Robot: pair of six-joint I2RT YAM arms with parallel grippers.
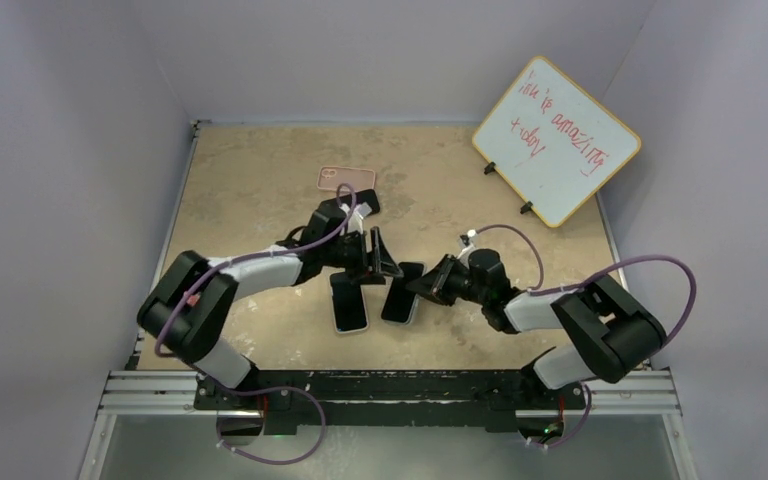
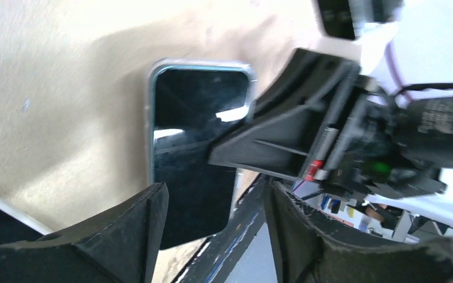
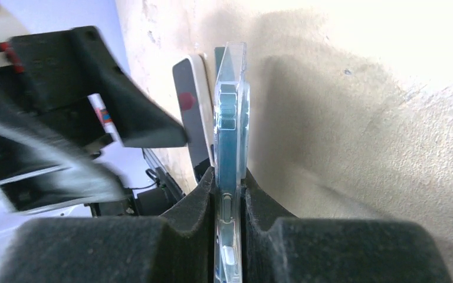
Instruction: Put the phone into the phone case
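Right pincer [image 3: 229, 180] clenched on clear case [image 3: 231, 112] over counter's [image 1: 260, 170] near half; left pincer [image 2: 215, 197] released near phone [image 1: 350, 303]. Steady the case, seat one corner first.

Two phones [image 1: 350, 303]; one clear case [image 3: 231, 118]; perhaps one pink case [image 1: 345, 179]; one whiteboard [image 1: 557, 140].

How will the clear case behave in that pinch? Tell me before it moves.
The clear case looks thin and glossy, so it may slip between the pads of the right end effector. Pinched at one side, its long body will probably lever or twist if pushed. The thin walls likely flex.
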